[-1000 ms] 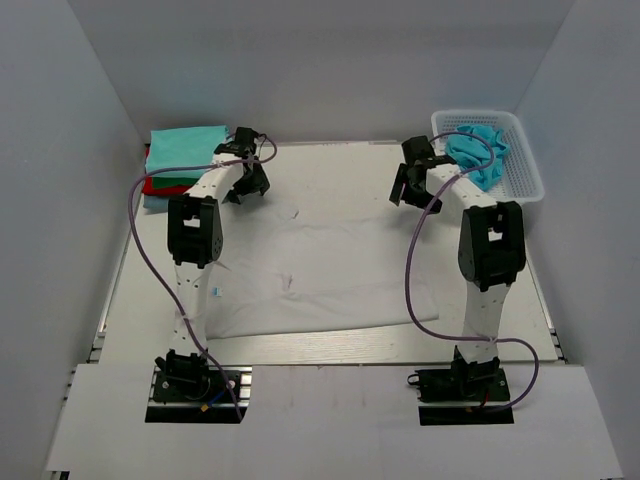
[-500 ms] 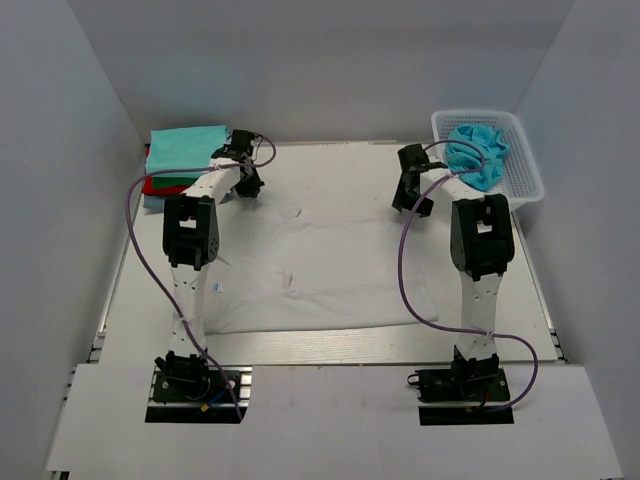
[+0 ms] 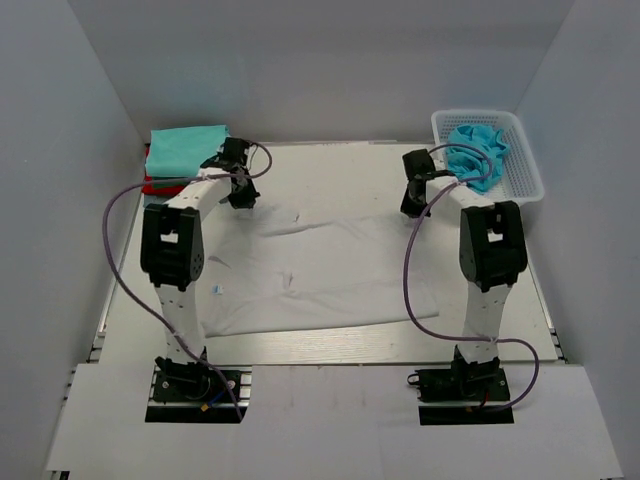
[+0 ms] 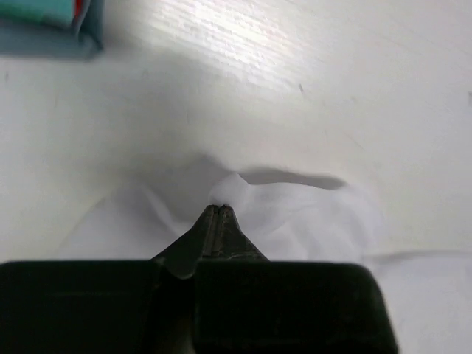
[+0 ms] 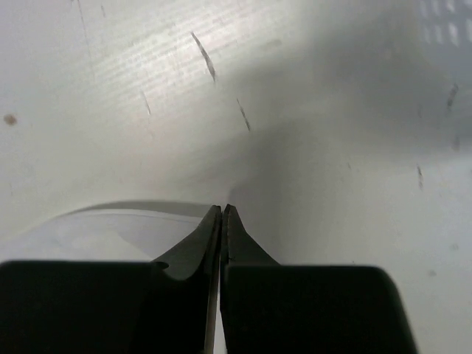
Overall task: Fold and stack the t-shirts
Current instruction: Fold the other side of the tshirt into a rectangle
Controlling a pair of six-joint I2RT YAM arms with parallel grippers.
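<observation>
White t-shirt [image 3: 320,270] pinched at its far edge, lying spread on the worktop [image 3: 340,165].
The left tool [image 4: 220,211] is closed on a bunched tuft of cloth at the far-left corner. The right tool [image 5: 223,209] has its fingers pressed together at the shirt's far-right edge, but I cannot tell whether cloth sits between them. My worry is that a thin or empty right grip would make a lift raise one side only, dragging the shirt askew and creasing the fold. The left corner lies near the folded stack [image 3: 185,150], so a wide swing could knock it, and the right arm's cable [image 3: 470,168] loops by the basket [image 3: 530,170].
</observation>
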